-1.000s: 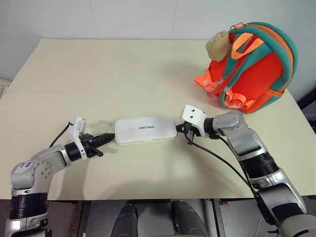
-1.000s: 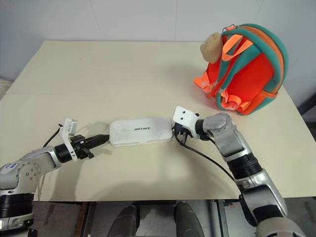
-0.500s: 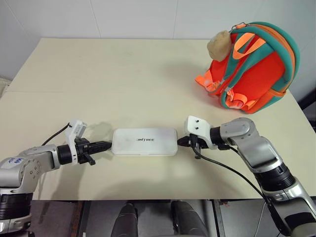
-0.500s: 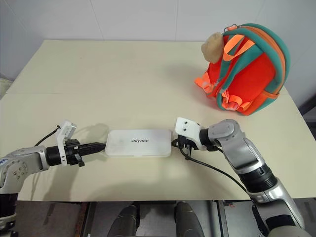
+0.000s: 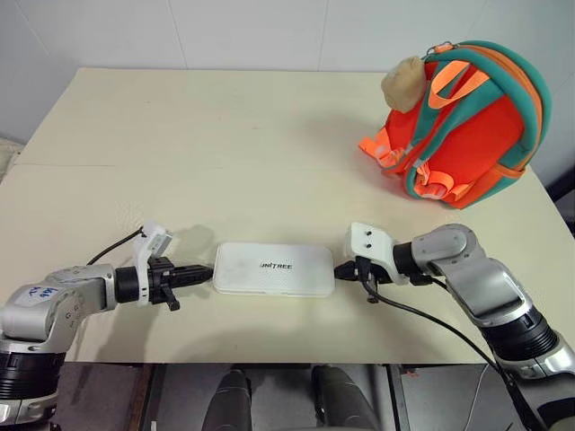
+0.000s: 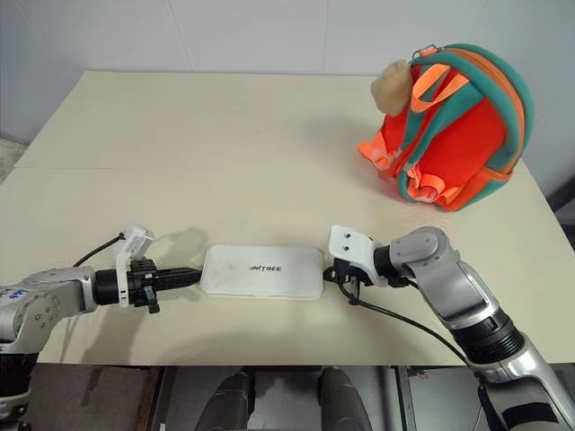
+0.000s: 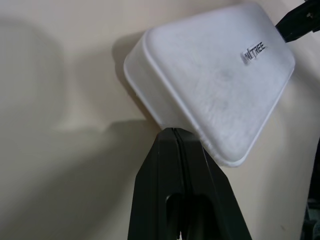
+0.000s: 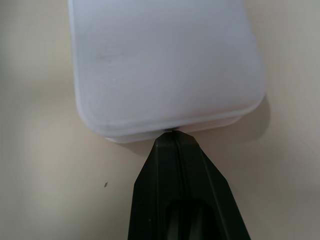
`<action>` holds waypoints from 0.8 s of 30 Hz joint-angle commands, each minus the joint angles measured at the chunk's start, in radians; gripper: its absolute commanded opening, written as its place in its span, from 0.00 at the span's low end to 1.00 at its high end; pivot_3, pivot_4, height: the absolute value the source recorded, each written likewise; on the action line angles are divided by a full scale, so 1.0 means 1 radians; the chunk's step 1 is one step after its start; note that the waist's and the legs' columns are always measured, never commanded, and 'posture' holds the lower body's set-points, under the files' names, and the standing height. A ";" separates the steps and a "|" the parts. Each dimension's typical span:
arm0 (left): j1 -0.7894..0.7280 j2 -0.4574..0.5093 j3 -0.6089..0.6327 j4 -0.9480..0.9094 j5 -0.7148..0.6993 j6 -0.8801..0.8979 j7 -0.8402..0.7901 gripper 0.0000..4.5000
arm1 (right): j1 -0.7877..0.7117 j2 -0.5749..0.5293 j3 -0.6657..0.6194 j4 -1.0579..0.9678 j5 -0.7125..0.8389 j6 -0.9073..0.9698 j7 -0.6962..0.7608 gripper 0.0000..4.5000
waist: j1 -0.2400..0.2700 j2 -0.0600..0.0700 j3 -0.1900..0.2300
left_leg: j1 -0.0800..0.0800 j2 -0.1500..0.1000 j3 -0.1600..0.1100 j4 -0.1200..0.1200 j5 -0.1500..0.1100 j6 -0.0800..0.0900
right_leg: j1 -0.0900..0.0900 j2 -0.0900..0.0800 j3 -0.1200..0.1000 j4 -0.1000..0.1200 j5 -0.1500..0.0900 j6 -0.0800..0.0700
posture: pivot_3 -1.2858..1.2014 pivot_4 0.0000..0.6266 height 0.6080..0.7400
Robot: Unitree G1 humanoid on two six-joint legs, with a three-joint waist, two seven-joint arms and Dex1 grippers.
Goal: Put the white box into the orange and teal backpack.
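Note:
The white box (image 5: pixel 274 268) lies flat near the table's front edge, lettering up. My left gripper (image 5: pixel 208 273) is shut, and its tip presses the box's left end (image 7: pixel 172 129). At the box's right end my right gripper (image 5: pixel 339 268) is also shut, its tip against the box's edge (image 8: pixel 172 132). The box is squeezed between the two tips, not held inside either. The orange and teal backpack (image 5: pixel 467 126) stands at the table's far right, straps facing me, with a beige plush toy (image 5: pixel 402 83) on its left side.
The cream table (image 5: pixel 225 144) stretches wide behind the box. A black cable (image 5: pixel 431 323) trails from my right wrist over the table's front edge.
The box has slid toward the table's front edge and straightened, with both shut grippers pulling back along with it at its two ends.

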 commanded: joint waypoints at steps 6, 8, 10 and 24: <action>0.003 0.005 0.001 0.003 0.008 -0.047 -0.041 0.00 | 0.030 -0.079 0.023 0.036 -0.046 -0.137 -0.006 0.00 | 0.000 0.000 0.000 | 0.000 0.000 0.000 0.000 0.000 0.000 | 0.000 0.000 0.000 0.000 0.000 0.000 | 0.52 0.24 1.00; 0.006 0.014 0.019 0.010 0.009 -0.049 -0.040 0.00 | 0.025 -0.091 0.020 0.071 -0.061 -0.157 -0.020 0.00 | 0.000 0.000 0.000 | 0.000 0.000 0.000 0.001 0.000 0.000 | 0.001 0.000 0.000 0.000 0.000 0.000 | 0.52 0.24 1.00; 0.007 0.018 0.032 0.017 0.012 -0.055 -0.039 0.00 | 0.019 -0.099 0.018 0.101 -0.072 -0.180 -0.030 0.00 | 0.000 0.000 0.000 | 0.000 0.000 0.000 0.001 0.000 0.000 | 0.001 0.000 0.000 0.000 0.000 0.000 | 0.52 0.24 1.00; -0.056 -0.003 0.159 0.153 0.036 -0.250 -0.022 0.00 | -0.153 -0.025 -0.124 0.363 -0.047 -0.284 -0.185 0.00 | -0.001 0.000 0.000 | 0.000 0.000 0.001 0.008 0.002 0.003 | 0.003 0.000 0.001 -0.002 -0.001 -0.012 | 0.52 0.24 1.00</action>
